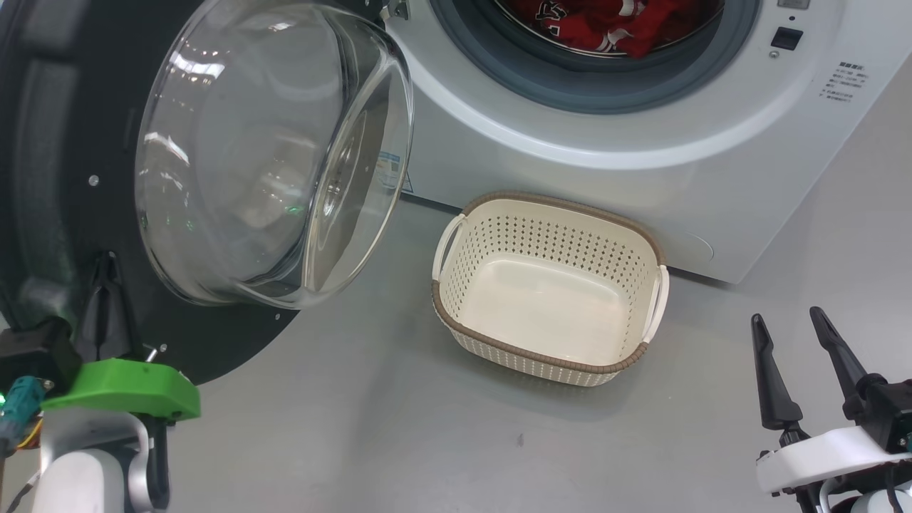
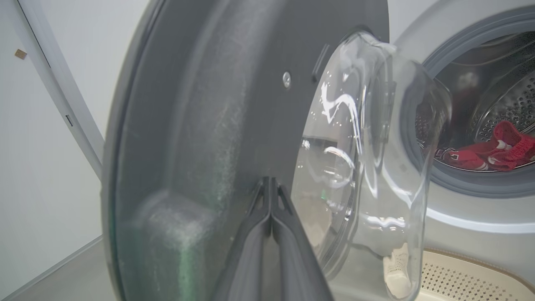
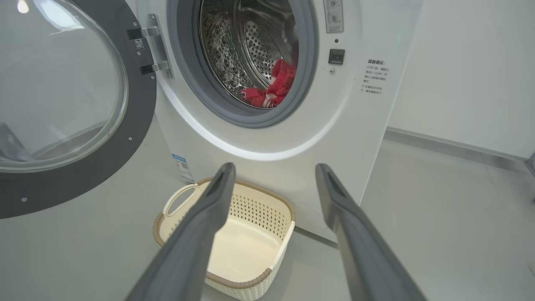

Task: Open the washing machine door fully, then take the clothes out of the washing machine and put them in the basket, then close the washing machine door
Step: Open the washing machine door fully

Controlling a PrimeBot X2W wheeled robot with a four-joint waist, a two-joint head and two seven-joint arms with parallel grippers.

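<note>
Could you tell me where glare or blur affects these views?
Head view: bright reflections streak the washing machine door. Left wrist view: the door's rim, close up, looks hazy. Right wrist view: the right claw looms large and soft-edged.

You're looking at mostly plastic and glass. The washing machine door (image 1: pixel 64 178) has a dark plastic inner face, dull and faintly grainy in the left wrist view. Its glass bowl (image 1: pixel 271 157) is clear, smooth and very glossy.

The washing machine (image 1: pixel 641 185) has a smooth white shell with a soft sheen, a matt grey rubber gasket (image 1: pixel 570 85), a shiny perforated steel drum (image 3: pixel 250 46) and a bright metal hinge (image 3: pixel 156 46).

The clothes (image 1: pixel 613 28) are red cloth, not shiny.

The basket (image 1: pixel 541 242) is smooth cream plastic with perforated walls and a brown woven-look rim (image 1: pixel 570 203).

The floor (image 1: pixel 399 427) is smooth and grey with a low sheen.

The right gripper (image 1: pixel 786 315) and left gripper (image 1: pixel 108 260) have matt dark fingers. The left wrist mount (image 1: pixel 121 388) is matt green plastic.
</note>
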